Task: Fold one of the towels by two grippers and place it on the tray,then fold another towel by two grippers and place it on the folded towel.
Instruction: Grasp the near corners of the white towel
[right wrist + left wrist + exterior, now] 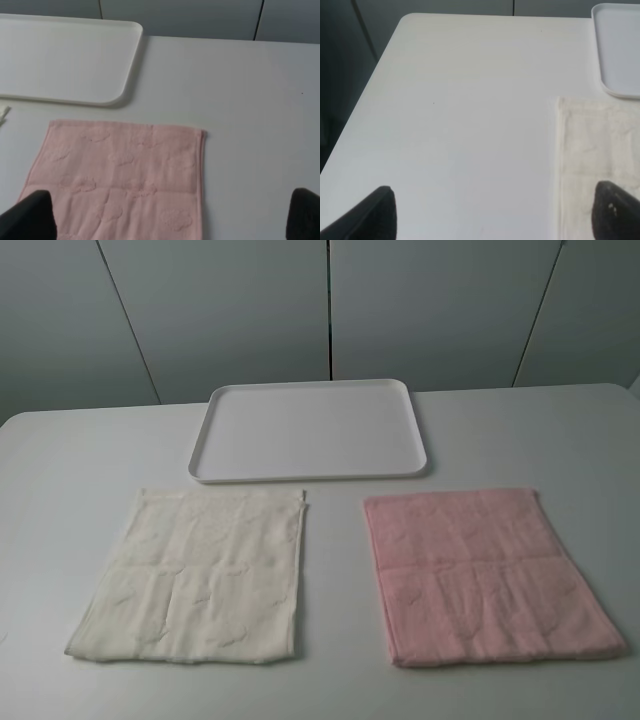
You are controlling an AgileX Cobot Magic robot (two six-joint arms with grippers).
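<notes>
A cream towel (195,575) lies flat on the white table at front left, and a pink towel (485,575) lies flat at front right. A white tray (310,430) sits empty behind them. Neither gripper shows in the high view. In the left wrist view the left gripper (495,215) is open, its black fingertips (375,215) spread wide above the cream towel's (595,160) left edge. In the right wrist view the right gripper (170,220) is open, its fingertips (305,212) spread over the pink towel's (120,175) near part.
The table's left edge (365,95) and a rounded far corner show in the left wrist view. Grey wall panels (330,310) stand behind the table. The tray corner shows in both wrist views (620,55) (65,60).
</notes>
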